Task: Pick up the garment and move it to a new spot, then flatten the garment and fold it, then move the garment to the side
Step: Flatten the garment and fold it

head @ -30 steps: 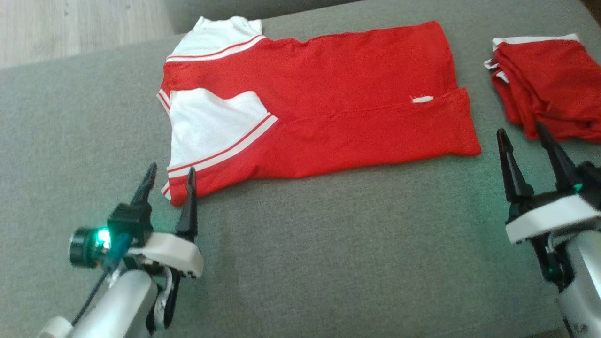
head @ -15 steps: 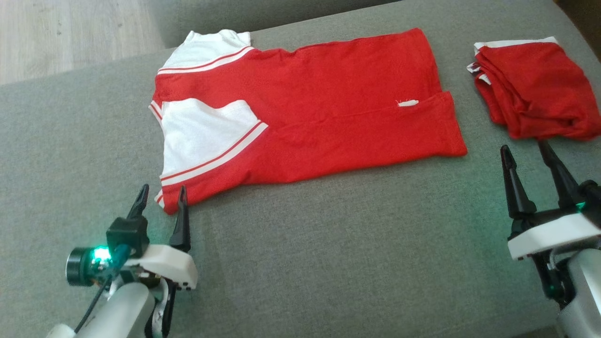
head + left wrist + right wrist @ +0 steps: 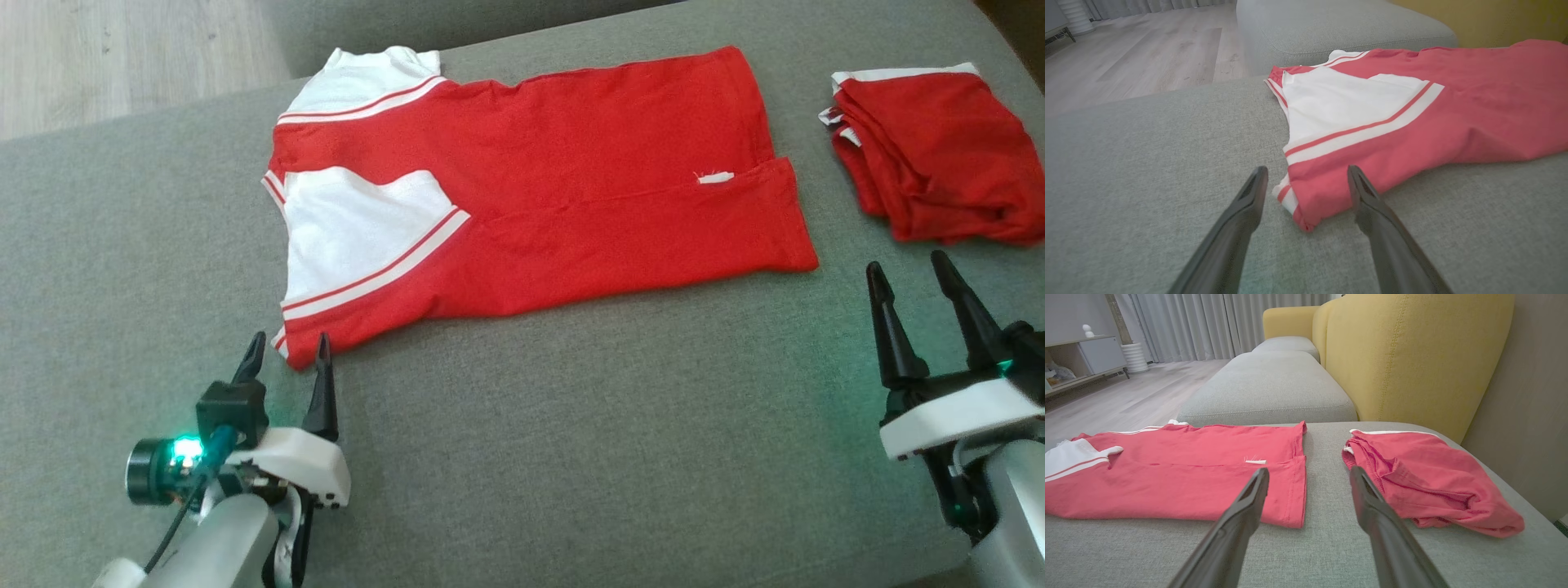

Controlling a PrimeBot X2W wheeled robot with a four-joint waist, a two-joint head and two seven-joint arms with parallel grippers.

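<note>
The garment (image 3: 563,188) is a red shirt with white sleeves and stripes, lying flat and folded lengthwise on the grey sofa seat (image 3: 571,425). My left gripper (image 3: 286,353) is open just short of its near left corner; in the left wrist view that corner (image 3: 1314,200) lies between the fingertips of the left gripper (image 3: 1306,179). My right gripper (image 3: 904,268) is open right of the garment's hem, empty. In the right wrist view the right gripper (image 3: 1308,475) points between the garment (image 3: 1180,473) and a second red pile.
A bunched red garment (image 3: 931,151) lies at the far right of the seat, also seen as the red pile (image 3: 1421,482). A yellow sofa back (image 3: 1404,355) rises behind it. Wooden floor (image 3: 122,57) lies past the seat's far left edge.
Both grippers have drawn back toward me and sit lower in the head view, the left one from over the garment's corner to just short of it. The camera shifted slightly.
</note>
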